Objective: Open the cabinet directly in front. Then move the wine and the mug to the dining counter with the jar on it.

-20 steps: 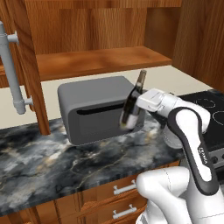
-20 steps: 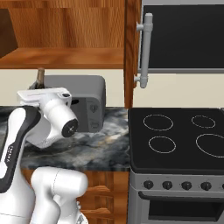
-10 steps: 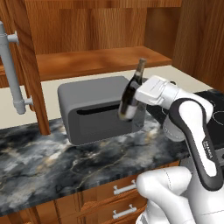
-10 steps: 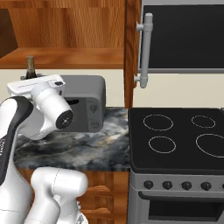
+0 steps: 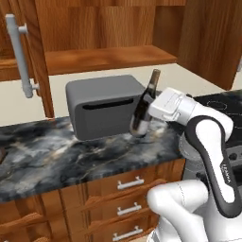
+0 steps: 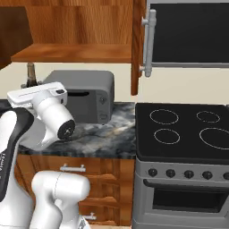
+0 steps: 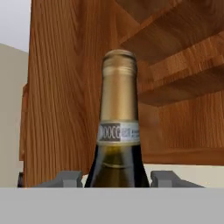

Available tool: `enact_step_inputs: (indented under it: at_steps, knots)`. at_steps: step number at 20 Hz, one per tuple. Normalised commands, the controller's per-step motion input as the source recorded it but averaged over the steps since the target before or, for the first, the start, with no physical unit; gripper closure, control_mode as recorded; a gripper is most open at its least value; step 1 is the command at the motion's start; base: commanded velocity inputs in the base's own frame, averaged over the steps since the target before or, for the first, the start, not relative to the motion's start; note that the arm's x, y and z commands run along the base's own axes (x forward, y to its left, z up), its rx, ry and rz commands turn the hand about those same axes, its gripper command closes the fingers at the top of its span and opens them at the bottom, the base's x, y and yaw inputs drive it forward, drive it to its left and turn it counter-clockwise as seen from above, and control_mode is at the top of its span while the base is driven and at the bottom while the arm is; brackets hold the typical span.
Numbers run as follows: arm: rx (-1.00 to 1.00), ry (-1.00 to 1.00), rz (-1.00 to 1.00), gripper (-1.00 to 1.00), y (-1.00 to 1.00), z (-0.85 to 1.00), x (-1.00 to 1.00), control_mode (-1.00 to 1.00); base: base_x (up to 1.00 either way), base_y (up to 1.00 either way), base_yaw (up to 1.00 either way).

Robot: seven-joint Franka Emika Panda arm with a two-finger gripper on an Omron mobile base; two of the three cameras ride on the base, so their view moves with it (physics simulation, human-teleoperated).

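My gripper (image 5: 143, 115) is shut on the wine (image 5: 151, 85), a dark bottle with a long neck. The bottle hangs tilted just above the marble worktop, in front of a grey box. In the hand view the wine (image 7: 118, 131) rises between my fingertips (image 7: 65, 178), gold cap up. In the right base view the wine's neck (image 6: 30, 74) pokes up behind my hand. The cabinet stands open, its doors (image 5: 28, 52) (image 6: 138, 44) swung wide and its shelf (image 5: 104, 56) bare. The mug, the dining counter and the jar are out of view.
A grey toaster-like box (image 5: 101, 106) stands on the marble worktop (image 5: 47, 156) right behind the bottle. Drawers with short handles (image 5: 127, 183) sit below. A black stove (image 6: 188, 129) lies to the right, with a dark panel (image 6: 192, 31) above it.
The hand and the forearm have shifted slightly left in the right base view. The wine stays gripped and shifts slightly left in the right base view.
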Motion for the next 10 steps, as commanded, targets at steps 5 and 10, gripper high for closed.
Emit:
enact_step_inputs:
  at_steps: [5,10]
  knots:
    - [0.00,0.00,0.00,1.00,0.00,0.00,0.00,1.00,-0.78,0.01,0.64]
    - [0.00,0.00,0.00,1.00,0.00,0.00,0.00,1.00,-0.06,0.00,0.99]
